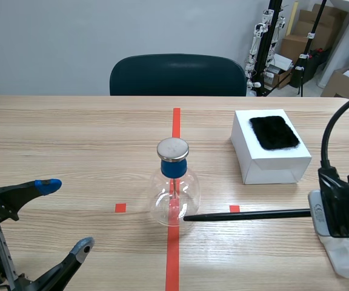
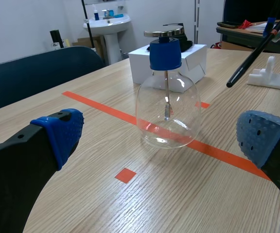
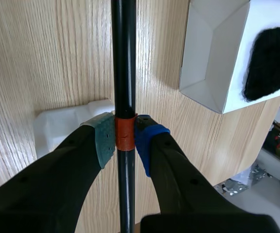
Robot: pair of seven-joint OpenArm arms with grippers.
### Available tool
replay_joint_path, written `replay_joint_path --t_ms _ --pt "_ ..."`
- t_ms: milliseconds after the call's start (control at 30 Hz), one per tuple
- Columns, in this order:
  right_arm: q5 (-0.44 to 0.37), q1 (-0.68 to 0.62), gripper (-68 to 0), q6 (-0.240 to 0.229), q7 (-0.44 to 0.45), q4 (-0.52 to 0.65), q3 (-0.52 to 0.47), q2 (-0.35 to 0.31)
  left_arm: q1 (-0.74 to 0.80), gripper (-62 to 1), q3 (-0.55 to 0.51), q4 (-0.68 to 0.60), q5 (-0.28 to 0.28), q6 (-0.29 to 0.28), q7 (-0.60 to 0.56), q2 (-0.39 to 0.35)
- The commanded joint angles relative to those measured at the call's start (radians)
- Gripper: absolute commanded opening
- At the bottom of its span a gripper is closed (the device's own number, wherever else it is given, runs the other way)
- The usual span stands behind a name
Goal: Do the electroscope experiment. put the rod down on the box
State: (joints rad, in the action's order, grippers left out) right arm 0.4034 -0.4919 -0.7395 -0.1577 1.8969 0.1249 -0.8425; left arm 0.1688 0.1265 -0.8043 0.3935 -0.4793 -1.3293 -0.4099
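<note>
Both pads [image 3: 103, 138] of the right pincer [image 3: 125, 137] clamp the black rod [image 3: 123, 58], seemingly near the white box [image 3: 213, 63].

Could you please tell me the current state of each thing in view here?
flask: upright on the table, stoppered.
box: on the table, black cloth on top.
rod: gripped at its orange band, off the table, tip near the flask, not on the box.
right gripper: fingers shut on the rod.
left gripper: fingers open, empty.
white stand: on the table, empty.
</note>
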Motion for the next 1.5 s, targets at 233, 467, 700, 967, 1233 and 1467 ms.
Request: replay_joint_path --t_ms 233,467,700,967,1233,1467 --pt "0.058 0.013 -67.1 -0.006 0.047 -0.042 0.034 -0.01 -0.003 1.4 -0.002 -0.006 -0.008 0.001 -0.014 -0.001" --pt "0.124 0.013 -67.1 -0.006 0.109 -0.078 0.075 -0.01 -0.003 1.4 -0.002 -0.006 -0.008 0.001 -0.014 -0.001" --pt "0.154 0.032 -67.1 -0.006 0.124 -0.115 0.099 0.035 -0.003 1.4 -0.002 -0.006 -0.008 0.001 -0.014 -0.001" --pt "0.139 0.099 -67.1 -0.006 0.104 -0.175 0.151 0.059 -0.003 1.4 -0.002 -0.006 -0.008 0.001 -0.014 -0.001" --pt "0.083 0.181 -67.1 -0.006 0.037 -0.224 0.277 0.049 -0.003 1.4 -0.002 -0.006 -0.008 0.001 -0.014 -0.001" --pt "0.009 0.219 -67.1 -0.006 -0.003 -0.224 0.357 0.013 -0.003 1.4 -0.002 -0.006 -0.008 0.001 -0.014 -0.001"
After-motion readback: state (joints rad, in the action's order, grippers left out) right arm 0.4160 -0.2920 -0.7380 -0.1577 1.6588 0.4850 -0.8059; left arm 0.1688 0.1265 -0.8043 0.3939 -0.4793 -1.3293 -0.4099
